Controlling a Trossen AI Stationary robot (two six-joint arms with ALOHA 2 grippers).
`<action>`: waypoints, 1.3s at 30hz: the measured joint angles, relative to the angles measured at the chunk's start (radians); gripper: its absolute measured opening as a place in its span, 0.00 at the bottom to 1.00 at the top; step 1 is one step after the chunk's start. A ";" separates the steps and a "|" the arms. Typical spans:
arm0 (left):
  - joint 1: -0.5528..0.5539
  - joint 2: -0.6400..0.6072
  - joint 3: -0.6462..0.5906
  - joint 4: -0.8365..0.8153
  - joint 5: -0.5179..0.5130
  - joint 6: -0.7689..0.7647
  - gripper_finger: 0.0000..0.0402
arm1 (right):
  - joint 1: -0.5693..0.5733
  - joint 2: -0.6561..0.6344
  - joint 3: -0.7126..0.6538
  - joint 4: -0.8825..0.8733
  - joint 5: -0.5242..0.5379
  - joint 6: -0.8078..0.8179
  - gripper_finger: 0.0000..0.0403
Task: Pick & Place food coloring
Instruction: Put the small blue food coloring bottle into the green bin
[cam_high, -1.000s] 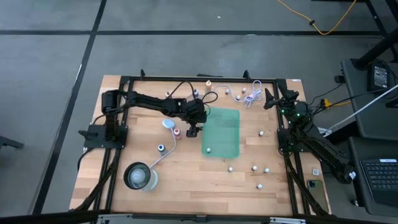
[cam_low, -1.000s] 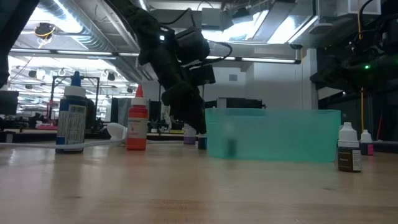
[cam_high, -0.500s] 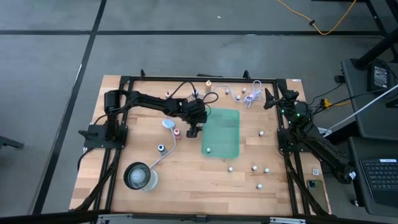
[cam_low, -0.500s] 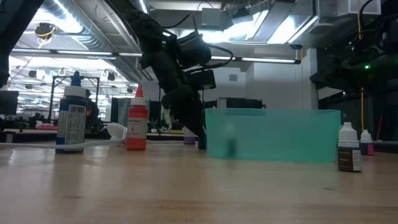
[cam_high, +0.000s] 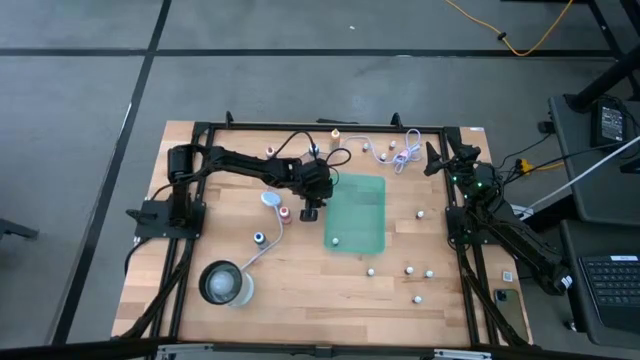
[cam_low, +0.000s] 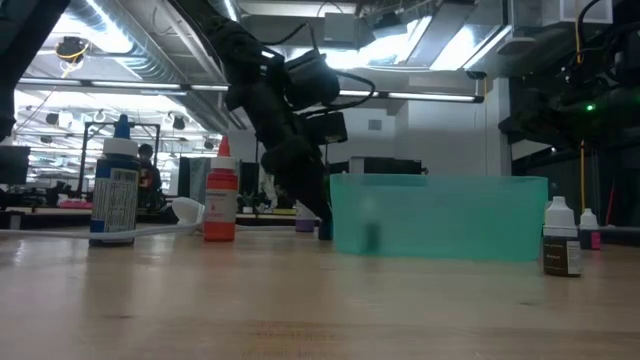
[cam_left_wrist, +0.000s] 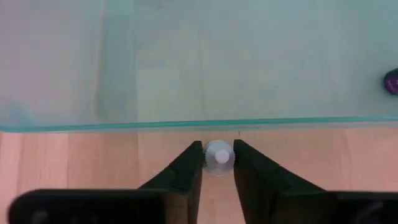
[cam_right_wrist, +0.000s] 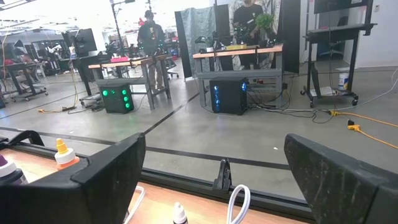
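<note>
A small food coloring bottle with a white cap (cam_left_wrist: 219, 157) stands just outside the left wall of the pale green tray (cam_high: 368, 195). My left gripper (cam_high: 311, 212) is shut on it. One white-capped bottle (cam_high: 335, 240) lies inside the tray. Red (cam_high: 284, 211) and blue (cam_high: 259, 238) bottles stand on the table left of the gripper. Several white ones (cam_high: 409, 268) are scattered at the near right. My right gripper (cam_right_wrist: 217, 180) waits open at the far right corner (cam_high: 438, 158), with nothing between its fingers. My left gripper pinches the bottle's white cap (cam_left_wrist: 219, 152) between its two fingertips (cam_left_wrist: 191, 163), one on each side. The fingers come from above, slanting down toward the tray's wall. The gripper hides the bottle's lower part from above, but it still rests on the table.
A round white container (cam_high: 224, 283) with a dark inside stands at the near left, with a pale-blue puck (cam_high: 270, 199) on a white cable beside it. More bottles and looped cables (cam_high: 400, 152) lie along the far edge. A purple bottle (cam_left_wrist: 392, 81) shows through the tray.
My left gripper has sunk a little beside the tray's left wall and then closed on the bottle. The bottles and the tray have stayed where they were.
</note>
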 joint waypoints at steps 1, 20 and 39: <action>0.000 -0.002 0.000 -0.003 0.002 -0.008 0.16 | 0.000 0.000 0.000 0.000 0.000 0.000 0.95; -0.029 -0.211 -0.001 -0.172 -0.075 -0.065 0.15 | 0.000 0.000 0.000 0.000 0.000 0.000 0.95; -0.106 -0.409 0.000 -0.370 -0.122 -0.119 0.16 | 0.000 0.000 0.000 0.000 0.000 0.000 0.95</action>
